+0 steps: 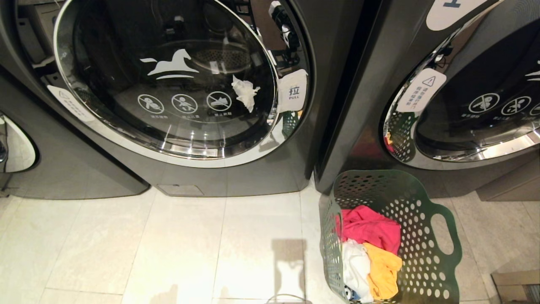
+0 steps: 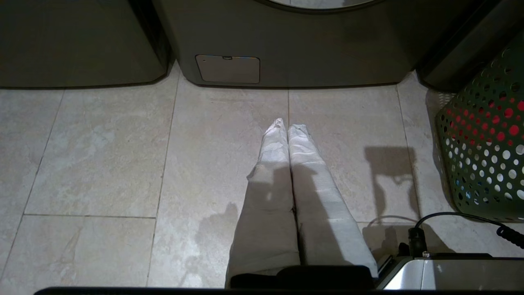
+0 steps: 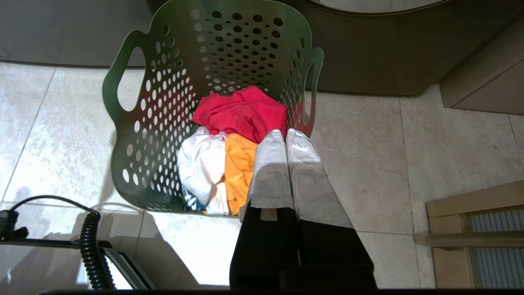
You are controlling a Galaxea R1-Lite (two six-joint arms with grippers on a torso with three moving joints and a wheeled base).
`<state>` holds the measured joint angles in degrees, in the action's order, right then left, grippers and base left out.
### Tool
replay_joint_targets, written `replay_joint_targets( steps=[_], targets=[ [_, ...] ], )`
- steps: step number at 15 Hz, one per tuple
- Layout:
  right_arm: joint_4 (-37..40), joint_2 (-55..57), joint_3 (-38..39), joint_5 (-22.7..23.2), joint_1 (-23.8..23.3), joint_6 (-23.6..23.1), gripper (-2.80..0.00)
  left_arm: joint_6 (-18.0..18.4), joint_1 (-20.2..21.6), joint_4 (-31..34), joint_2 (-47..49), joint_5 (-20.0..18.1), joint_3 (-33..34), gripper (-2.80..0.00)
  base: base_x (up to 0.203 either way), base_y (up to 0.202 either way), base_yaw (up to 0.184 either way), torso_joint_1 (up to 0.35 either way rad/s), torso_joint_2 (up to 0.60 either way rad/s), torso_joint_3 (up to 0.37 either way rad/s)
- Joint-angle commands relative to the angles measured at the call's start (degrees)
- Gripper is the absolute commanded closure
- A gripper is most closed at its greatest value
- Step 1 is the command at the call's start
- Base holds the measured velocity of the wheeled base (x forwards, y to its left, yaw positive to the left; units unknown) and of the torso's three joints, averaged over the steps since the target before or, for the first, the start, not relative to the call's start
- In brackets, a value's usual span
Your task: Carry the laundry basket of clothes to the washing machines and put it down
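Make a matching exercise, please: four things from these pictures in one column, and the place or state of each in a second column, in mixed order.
Things
1. laundry basket
2. pink-red garment
3. white tissue scrap
4. left gripper

Places or states
A. against the round glass door of the washing machine
B. shut, holding nothing, above the floor tiles
C. standing on the floor before the machines
D. on the heap of clothes, on the side nearest the machines

Pairs: 1-C, 2-D, 3-A, 4-B

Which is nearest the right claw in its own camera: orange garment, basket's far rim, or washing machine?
From the right claw:
1. Orange garment, right beside the fingertips, in the basket.
2. Basket's far rim, across the basket.
3. Washing machine, behind the basket.
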<state>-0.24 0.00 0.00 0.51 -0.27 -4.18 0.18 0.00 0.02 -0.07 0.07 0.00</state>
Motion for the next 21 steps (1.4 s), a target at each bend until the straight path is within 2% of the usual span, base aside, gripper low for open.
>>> replay_joint_targets(
  steps=[1, 21],
  targets=[
    [0.0, 0.1, 0.0, 0.0, 0.0, 0.0, 0.0, 0.0, 0.0, 0.0, 0.1, 0.0, 0.0, 0.0, 0.0, 0.0, 0.0, 0.0, 0.0, 0.0],
    [0.0, 0.1, 0.0, 0.1, 0.0, 0.0, 0.0, 0.0, 0.0, 0.0, 0.1, 0.0, 0.0, 0.0, 0.0, 0.0, 0.0, 0.0, 0.0, 0.0]
  ],
)
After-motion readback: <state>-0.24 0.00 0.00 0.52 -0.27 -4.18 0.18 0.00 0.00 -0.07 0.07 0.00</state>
